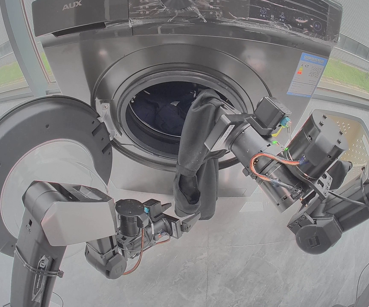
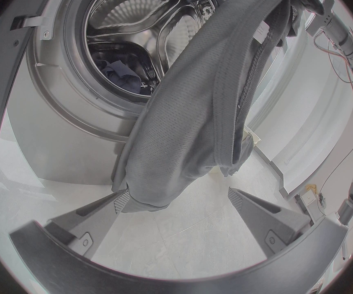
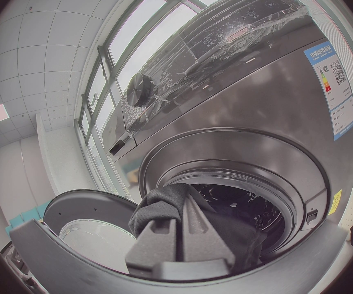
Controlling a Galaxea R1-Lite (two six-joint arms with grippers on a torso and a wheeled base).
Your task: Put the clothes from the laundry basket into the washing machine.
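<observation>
A dark grey garment (image 1: 195,150) hangs from my right gripper (image 1: 212,109), which is shut on its upper end at the mouth of the washing machine (image 1: 184,56). In the right wrist view the shut fingers (image 3: 197,229) pinch the cloth (image 3: 160,203) just before the drum opening (image 3: 246,209). The garment's lower end dangles to the floor-side, where my left gripper (image 1: 191,221) stands open beneath it. In the left wrist view the hem (image 2: 152,197) touches one fingertip (image 2: 121,201). Dark blue clothes (image 2: 121,76) lie inside the drum (image 1: 163,107).
The round door (image 1: 35,150) is swung open to the left, close to my left arm. The white perforated laundry basket (image 1: 357,141) stands at the right beside the machine. Pale tiled floor (image 1: 235,261) lies in front.
</observation>
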